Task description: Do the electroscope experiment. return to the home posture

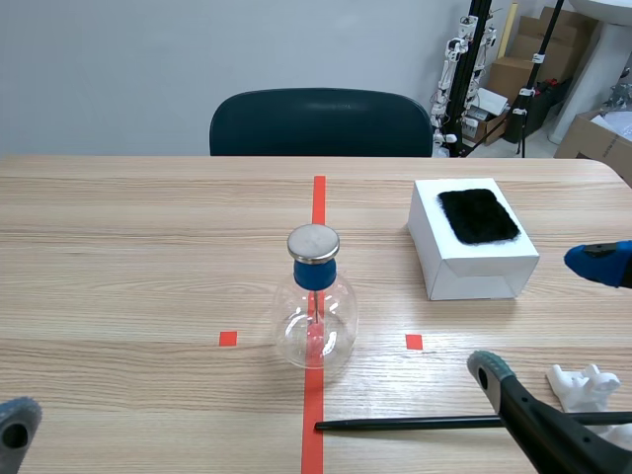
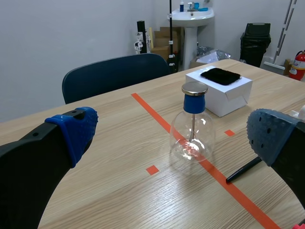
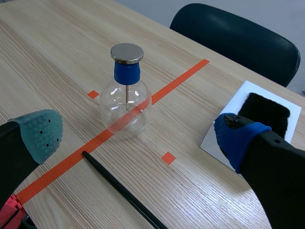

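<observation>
The electroscope (image 1: 316, 311), a clear round flask with a blue stopper and a flat metal cap, stands on the red tape line at the table's middle. A thin black rod (image 1: 415, 424) lies flat on the table in front of it, to the right. My right gripper (image 1: 543, 316) hangs open above the rod's right end, holding nothing. In the right wrist view the gripper (image 3: 138, 136) is open, with the flask (image 3: 126, 107) and rod (image 3: 121, 188) ahead of it. My left gripper (image 2: 172, 133) is open and empty, well back from the flask (image 2: 191, 136). Only one of its pads (image 1: 18, 423) shows in the scene view.
A white box (image 1: 464, 267) topped with black fur (image 1: 478, 215) stands right of the flask. A white crumpled object (image 1: 585, 385) lies at the near right edge. A dark chair (image 1: 321, 123) stands behind the table. Cartons and stands fill the back right.
</observation>
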